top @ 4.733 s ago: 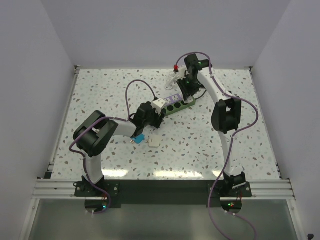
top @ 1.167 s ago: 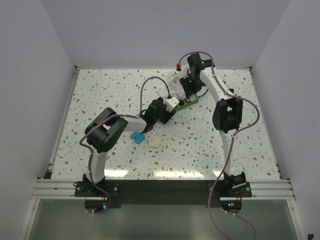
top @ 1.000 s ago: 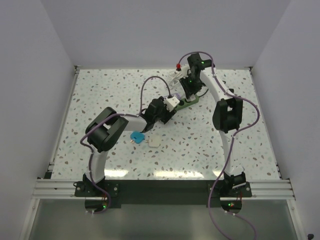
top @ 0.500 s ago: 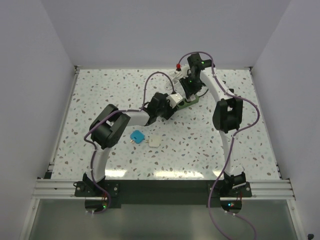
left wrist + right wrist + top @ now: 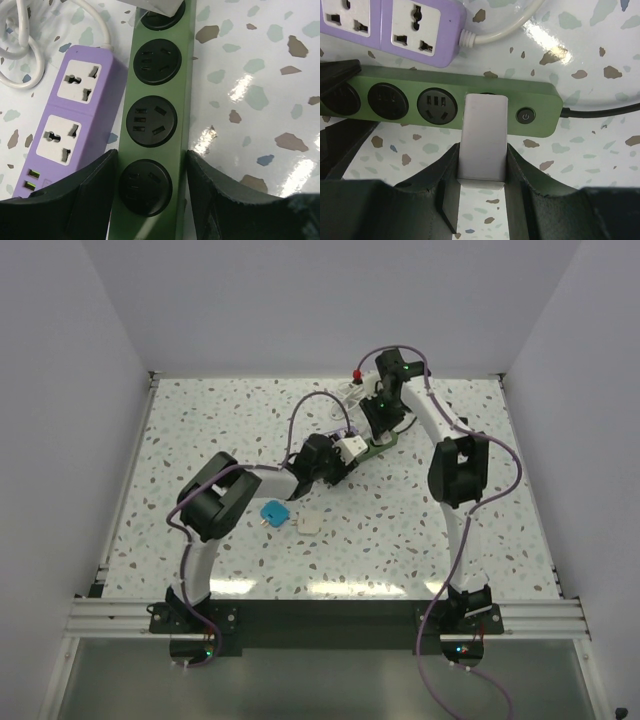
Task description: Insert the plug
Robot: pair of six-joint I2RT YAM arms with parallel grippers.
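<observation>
Plug: the white plug (image 5: 482, 135) is standing over the socket of the green power strip (image 5: 420, 90) that lies nearest the power button (image 5: 524, 116); whether it is fully seated cannot be told.
Right fingers: the right gripper (image 5: 482, 152) is pinching the plug, one of its fingers (image 5: 447, 165) pressing on each flat side.
Left fingers: the left gripper (image 5: 152, 195) is straddling the strip's opposite end, its fingers (image 5: 95, 195) part-spread and bearing on both long edges beside the last socket.
Adjacent strip: a purple power strip (image 5: 80, 110) is lying alongside the green one, not quite touching it, with its white cable (image 5: 20, 45) looping away.
Tabletop: the speckled tabletop (image 5: 260, 75) is also carrying a blue piece (image 5: 272, 511) and a white piece (image 5: 308, 525) near the left arm.
</observation>
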